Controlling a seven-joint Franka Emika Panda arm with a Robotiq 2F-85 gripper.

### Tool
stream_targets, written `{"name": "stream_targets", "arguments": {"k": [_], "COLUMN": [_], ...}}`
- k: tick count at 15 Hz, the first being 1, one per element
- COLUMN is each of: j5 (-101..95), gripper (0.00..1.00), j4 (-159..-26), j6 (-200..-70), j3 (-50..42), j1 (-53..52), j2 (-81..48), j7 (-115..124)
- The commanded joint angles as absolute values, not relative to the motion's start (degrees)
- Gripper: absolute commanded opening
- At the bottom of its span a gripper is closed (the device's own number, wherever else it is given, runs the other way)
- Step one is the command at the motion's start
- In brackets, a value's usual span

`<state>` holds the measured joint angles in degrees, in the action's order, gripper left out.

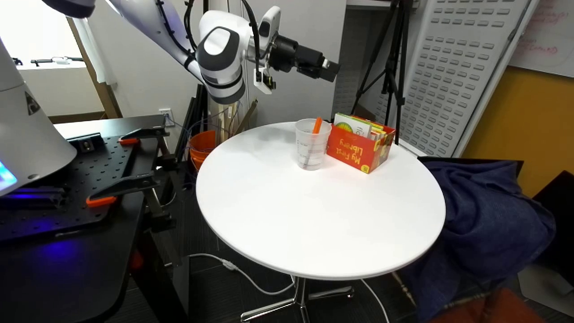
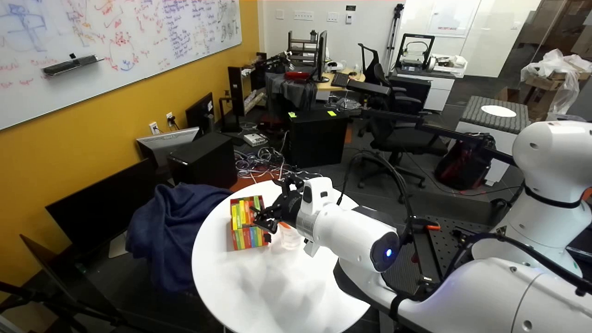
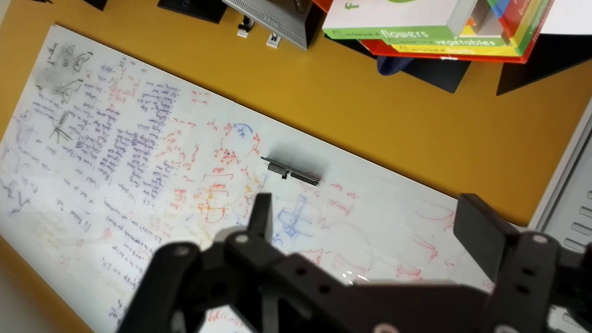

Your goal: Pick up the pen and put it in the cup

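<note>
The orange-red pen (image 1: 317,125) stands tilted inside the clear plastic cup (image 1: 310,150), its top end sticking out above the rim. The cup is upright on the round white table. In an exterior view the pen (image 2: 284,225) and the cup (image 2: 290,239) show partly behind the arm. My gripper (image 1: 331,71) is raised above the table, apart from the cup, and points sideways. In the wrist view the gripper (image 3: 365,208) has its fingers wide apart with nothing between them; the gripper also shows in an exterior view (image 2: 267,198). Pen and cup are out of the wrist view.
A red and yellow box of small books (image 1: 352,150) stands close beside the cup on the white table (image 1: 314,224); the box also shows in the wrist view (image 3: 444,51). A black tripod (image 1: 394,58) stands behind the table. A blue cloth (image 1: 489,215) lies beside it.
</note>
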<state>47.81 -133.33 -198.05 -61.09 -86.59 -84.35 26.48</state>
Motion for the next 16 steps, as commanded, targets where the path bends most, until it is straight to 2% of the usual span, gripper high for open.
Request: {"name": "stream_targets", "arguments": {"k": [1,16], "j5": [50.1,46.1], "gripper": [1.00,1.00], "j4": [-132.8,-131.1], "j6": [-198.0,-198.0], "j3": [-60.7,-63.0], "j1": [-86.4,-89.1], "j2": [-84.1,-84.3], "j7": [24.1,32.3]}}
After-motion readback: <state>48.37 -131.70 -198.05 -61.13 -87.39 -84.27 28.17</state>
